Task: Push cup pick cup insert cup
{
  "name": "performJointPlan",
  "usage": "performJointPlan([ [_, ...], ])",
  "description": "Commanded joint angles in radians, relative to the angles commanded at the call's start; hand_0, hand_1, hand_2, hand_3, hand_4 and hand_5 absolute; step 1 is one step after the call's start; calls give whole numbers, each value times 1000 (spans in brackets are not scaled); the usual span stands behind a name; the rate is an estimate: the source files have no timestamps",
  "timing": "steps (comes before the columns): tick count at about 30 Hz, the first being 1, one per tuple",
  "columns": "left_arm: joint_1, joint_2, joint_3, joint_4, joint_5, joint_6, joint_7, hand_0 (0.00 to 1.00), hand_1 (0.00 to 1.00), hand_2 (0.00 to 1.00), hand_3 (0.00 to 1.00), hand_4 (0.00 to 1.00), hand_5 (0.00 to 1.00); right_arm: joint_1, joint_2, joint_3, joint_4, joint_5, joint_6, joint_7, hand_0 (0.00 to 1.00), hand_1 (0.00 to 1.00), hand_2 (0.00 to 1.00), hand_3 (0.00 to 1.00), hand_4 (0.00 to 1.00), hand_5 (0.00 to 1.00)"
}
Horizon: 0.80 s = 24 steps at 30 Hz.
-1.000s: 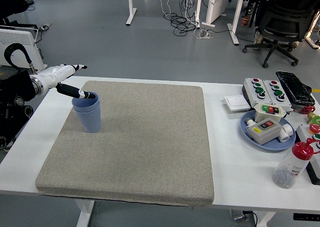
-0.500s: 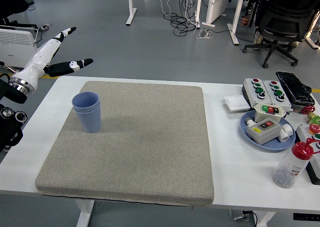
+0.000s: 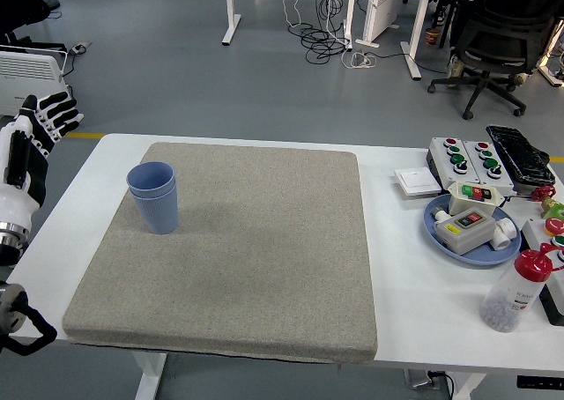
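Left hand (image 3: 35,131) raised and released, empty, arm partly cropped at frame edge; right of it, smooth blue nested cups (image 3: 154,197) standing on coarse mat (image 3: 238,250).

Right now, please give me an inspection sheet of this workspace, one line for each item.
Surface: white table with a grey mat covering most of it.
Job's things: blue cups nested, upright, on the mat's left part.
Clutter: blue plate, switch boxes, button box, white-grey flat box, bottle with red cap, all on the right side.
Hands: left hand raised beside the table's left edge, fingers spread, holding nothing; right hand not in view.
Cables: loose cables on the floor beyond the table.
Surroundings: black office chair, desk legs, grey floor.
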Motion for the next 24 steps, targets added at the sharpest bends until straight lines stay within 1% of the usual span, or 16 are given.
performJointPlan([
  [1, 27, -7, -4, -2, -39, -4, 1, 756, 776, 770, 732, 536, 998, 0, 0, 0, 0, 1, 0, 0, 706, 642, 645, 570, 70, 458],
  [2, 40, -9, -5, -3, -85, -6, 1, 756, 776, 770, 732, 536, 998, 0, 0, -1, 0, 1, 0, 0, 706, 642, 645, 570, 70, 458],
  [3, 60, -26, -6, 10, -121, -9, -7, 756, 776, 770, 732, 536, 998, 1, 0, 0, -1, 0, 1, 1, 706, 642, 645, 570, 70, 458],
  [4, 78, -42, -6, 19, -155, -11, -12, 807, 823, 814, 748, 561, 998, 1, 0, 0, -1, 0, 1, 1, 705, 642, 645, 570, 70, 457],
  [5, 86, -48, -6, 23, -181, -12, -14, 807, 823, 814, 748, 561, 998, 1, 0, 0, -1, 0, 1, 1, 705, 642, 645, 570, 70, 457],
  [6, 110, -76, -18, 36, -208, -14, -29, 807, 823, 814, 748, 561, 998, 3, 0, 4, -1, -10, 2, -2, 705, 642, 645, 570, 70, 457],
  [7, 125, -95, -25, 39, -217, -13, -40, 807, 823, 814, 748, 561, 998, 4, -1, 5, -2, -14, 2, -2, 705, 642, 645, 570, 70, 457],
  [9, 142, -114, -31, 41, -225, -15, -50, 807, 823, 814, 748, 561, 998, 5, -1, 7, -2, -17, 2, -3, 705, 642, 645, 570, 70, 457],
  [10, 146, -117, -31, 41, -228, -16, -52, 818, 832, 825, 762, 557, 998, 5, -1, 7, -2, -17, 2, -3, 705, 641, 644, 569, 70, 458],
  [14, 158, -116, -23, 45, -226, -23, -42, 818, 832, 825, 762, 557, 998, 9, -3, 6, -2, -18, 3, -3, 705, 641, 644, 569, 70, 458],
  [15, 158, -118, -23, 47, -228, -25, -41, 818, 832, 825, 762, 557, 998, 11, -3, 6, -2, -17, 2, -2, 705, 641, 644, 569, 70, 458],
  [16, 158, -119, -24, 47, -229, -25, -41, 815, 833, 817, 762, 578, 998, 11, -3, 6, -2, -17, 2, -2, 705, 641, 644, 568, 70, 457],
  [21, 156, -121, -30, 46, -234, -28, -42, 815, 833, 817, 762, 578, 998, 13, -4, 2, -2, -12, 2, 1, 705, 641, 644, 568, 70, 457],
  [22, 155, -122, -32, 47, -233, -28, -40, 815, 833, 817, 766, 596, 998, 14, -5, 2, -2, -13, 2, 1, 704, 641, 644, 569, 70, 457],
  [24, 153, -122, -34, 46, -233, -28, -40, 815, 833, 817, 766, 596, 998, 15, -5, 2, -2, -14, 2, 1, 704, 641, 644, 569, 70, 457],
])
